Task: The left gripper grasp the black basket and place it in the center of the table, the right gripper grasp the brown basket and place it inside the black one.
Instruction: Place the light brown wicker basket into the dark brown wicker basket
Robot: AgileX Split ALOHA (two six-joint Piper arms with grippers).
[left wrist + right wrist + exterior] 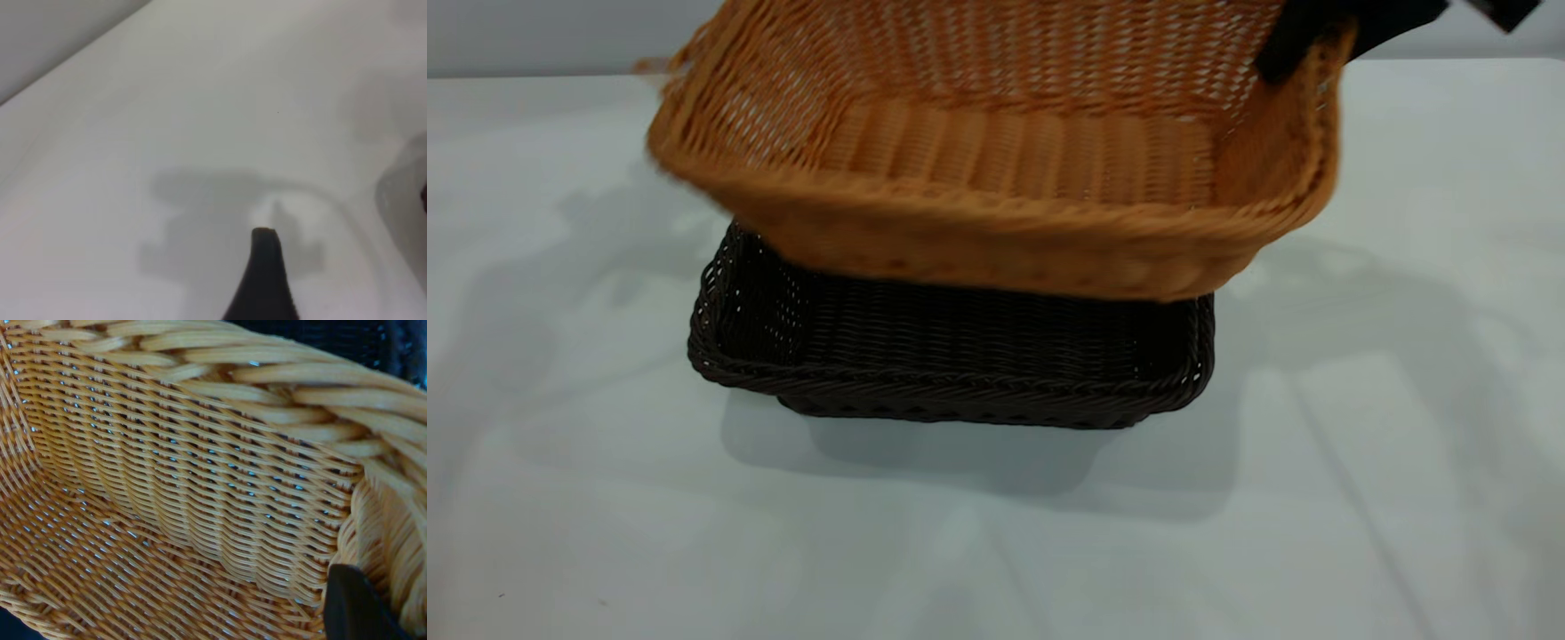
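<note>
The brown basket (996, 178) hangs tilted in the air, its near side over the far part of the black basket (951, 356). The black basket stands on the table (1405, 462) near the middle. My right gripper (1294, 44) is shut on the brown basket's right rim at the top right. In the right wrist view the brown basket's inside (167, 487) fills the picture, with one dark finger (353, 607) against its wall. My left gripper (327, 267) is open and empty above bare table (200, 100); only one finger (267, 267) shows. It is out of the exterior view.
The table's far edge (543, 76) meets a grey wall. Shadows of the arms lie on the tabletop to the left and right of the baskets. A dark patch at the top of the right wrist view (347, 333) is the black basket below.
</note>
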